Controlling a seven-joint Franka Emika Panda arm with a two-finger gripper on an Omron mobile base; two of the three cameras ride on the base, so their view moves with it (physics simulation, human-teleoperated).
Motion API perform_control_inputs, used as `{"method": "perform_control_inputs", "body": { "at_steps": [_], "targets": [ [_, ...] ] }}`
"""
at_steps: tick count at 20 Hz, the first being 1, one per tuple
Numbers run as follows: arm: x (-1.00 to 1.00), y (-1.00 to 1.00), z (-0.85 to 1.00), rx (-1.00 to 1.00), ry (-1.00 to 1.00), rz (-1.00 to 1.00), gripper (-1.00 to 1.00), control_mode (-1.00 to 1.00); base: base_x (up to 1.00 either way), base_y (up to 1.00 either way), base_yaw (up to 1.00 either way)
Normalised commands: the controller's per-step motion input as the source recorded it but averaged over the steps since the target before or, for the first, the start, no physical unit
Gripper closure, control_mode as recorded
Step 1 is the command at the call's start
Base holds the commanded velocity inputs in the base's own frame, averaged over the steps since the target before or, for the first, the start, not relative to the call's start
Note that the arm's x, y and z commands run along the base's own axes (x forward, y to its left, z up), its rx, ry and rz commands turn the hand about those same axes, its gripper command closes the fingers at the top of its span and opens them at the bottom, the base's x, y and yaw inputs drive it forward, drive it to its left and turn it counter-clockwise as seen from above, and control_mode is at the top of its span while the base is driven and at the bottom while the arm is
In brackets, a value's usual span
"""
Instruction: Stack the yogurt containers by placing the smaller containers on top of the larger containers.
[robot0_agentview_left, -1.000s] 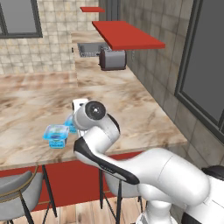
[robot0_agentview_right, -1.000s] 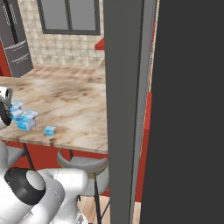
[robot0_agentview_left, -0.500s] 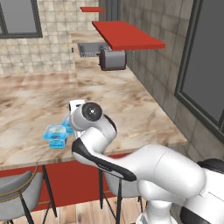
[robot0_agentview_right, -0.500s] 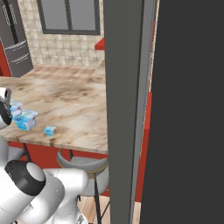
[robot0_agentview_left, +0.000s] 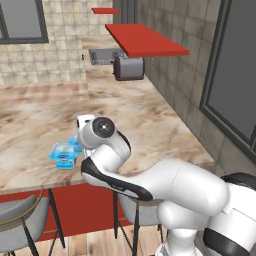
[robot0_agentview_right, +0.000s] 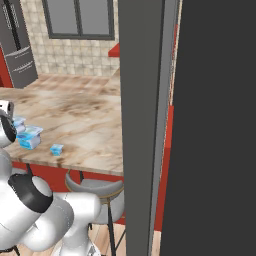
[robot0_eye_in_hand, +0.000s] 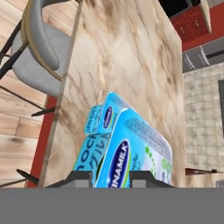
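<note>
— End effector (robot0_eye_in_hand: 112, 177) was clamped on the mid-sized light-blue plastic yogurt tub (robot0_eye_in_hand: 131, 153)!
— Yes, beside the widest light-blue tub (robot0_agentview_left: 63, 154) on the marble tabletop (robot0_agentview_left: 150, 125); the tiny cup (robot0_agentview_right: 56, 149) sat apart.

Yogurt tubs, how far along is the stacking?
Done: nothing stacked yet; all three tubs sit on the counter. In hand: the gripper straddles the mid tub, grip unclear. Left: set it on the wide tub, then the tiny cup on top.
</note>
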Motion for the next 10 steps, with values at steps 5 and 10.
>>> {"method": "perform_control_inputs", "body": {
  "at_steps": [5, 10],
  "targets": [
    [0.04, 0.15, -0.19, 0.0, 0.0, 0.03, 1.0, -1.0, 0.0, 0.0, 0.0],
    [0.12, 0.05, -0.1, 0.0, 0.0, 0.03, 1.0, -1.0, 0.0, 0.0, 0.0]
  ]
}}
